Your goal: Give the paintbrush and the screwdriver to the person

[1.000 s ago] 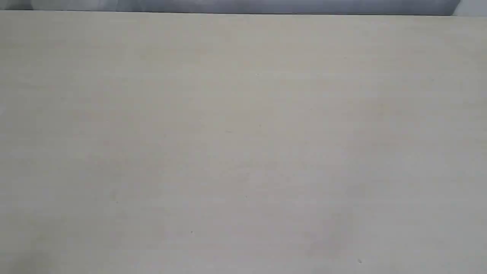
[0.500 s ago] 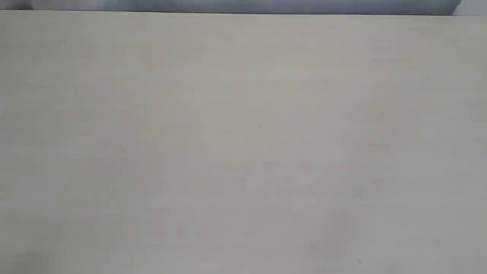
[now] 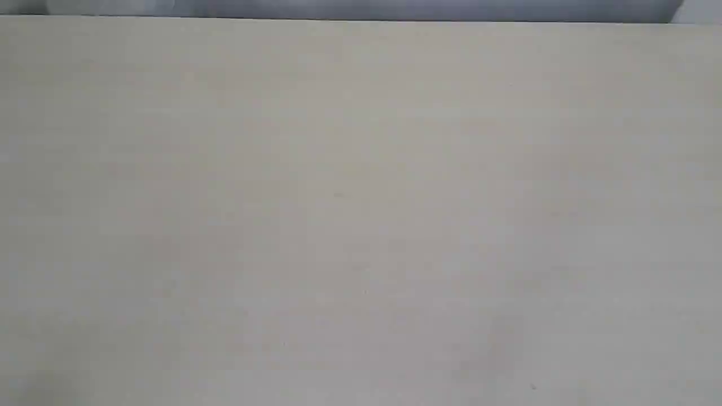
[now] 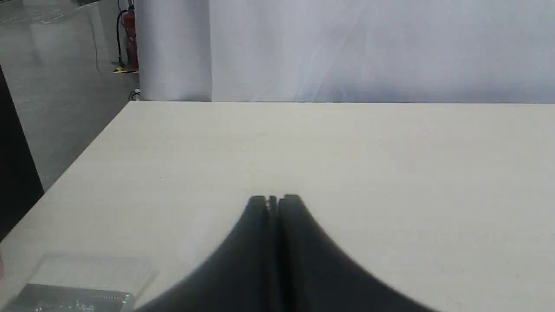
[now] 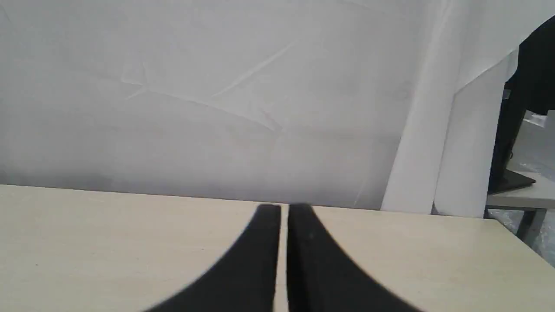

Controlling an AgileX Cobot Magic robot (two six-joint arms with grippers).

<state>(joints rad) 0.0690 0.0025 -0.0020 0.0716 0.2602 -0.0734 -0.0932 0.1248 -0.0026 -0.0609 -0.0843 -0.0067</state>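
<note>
The paintbrush, the screwdriver and the person's hand are out of view in every frame. The exterior view holds only the pale tabletop (image 3: 361,214), with no arm in it. In the left wrist view my left gripper (image 4: 274,200) is shut, its black fingers pressed together above the table with nothing between them. My right gripper (image 5: 283,209) is likewise shut and empty in the right wrist view, with only a thin slit between its black fingers, pointing toward the table's far edge.
A white curtain (image 5: 217,99) hangs behind the table's far edge (image 3: 361,19). A clear plastic item (image 4: 82,281) lies on the table beside the left gripper. The table's side edge (image 4: 86,147) drops to grey floor, where a red fire extinguisher (image 4: 131,39) stands.
</note>
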